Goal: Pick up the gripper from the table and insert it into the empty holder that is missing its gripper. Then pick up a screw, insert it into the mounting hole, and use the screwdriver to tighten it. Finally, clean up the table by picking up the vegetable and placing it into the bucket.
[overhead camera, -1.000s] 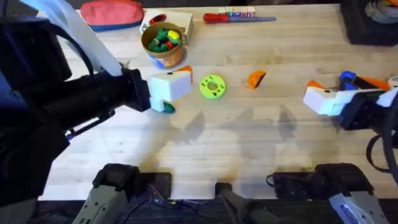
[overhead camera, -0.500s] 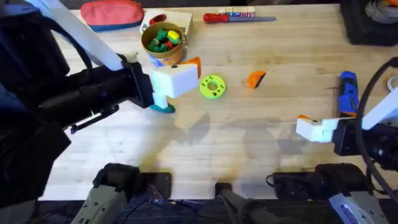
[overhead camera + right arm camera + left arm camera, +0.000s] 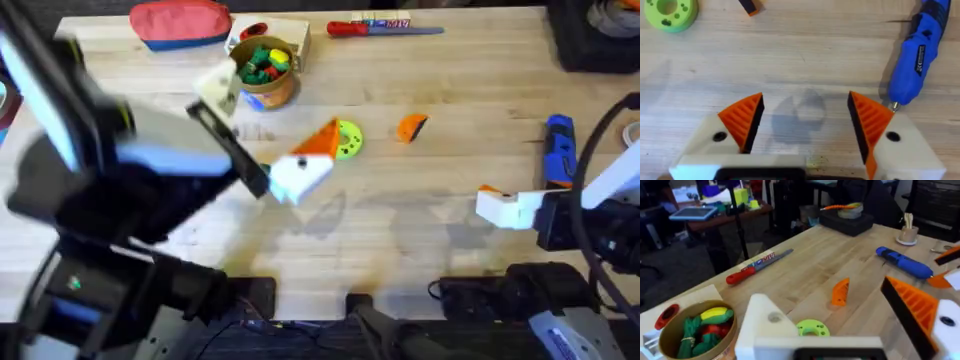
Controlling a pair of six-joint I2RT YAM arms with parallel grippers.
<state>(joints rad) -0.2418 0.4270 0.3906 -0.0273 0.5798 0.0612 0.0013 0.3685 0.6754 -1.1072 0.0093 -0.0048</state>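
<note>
The right gripper [image 3: 805,127] is seen wide open in its wrist view, with both orange pads [image 3: 742,120] held above bare table [image 3: 805,60]. Just beside one pad the thin tip of the blue screwdriver [image 3: 915,50] is seen. From overhead this gripper [image 3: 497,205] is found near the front right of the table, and the screwdriver [image 3: 558,150] lies behind it, close to the right edge.

The left gripper [image 3: 305,165] is held up over the middle of the table. In its wrist view one finger carries an orange pad [image 3: 912,307], and the other is the holder [image 3: 765,325], bare and white; the two are spread well apart with nothing between them.

The small orange gripper [image 3: 411,127] lies alone on open wood, right of the green disc [image 3: 345,140]. The mounting hole [image 3: 811,329] is seen in the left wrist view.

The bucket [image 3: 262,70] and the red-handled file [image 3: 372,28] are kept near the back edge. The wide front middle is left free. The vegetable cannot be found.
</note>
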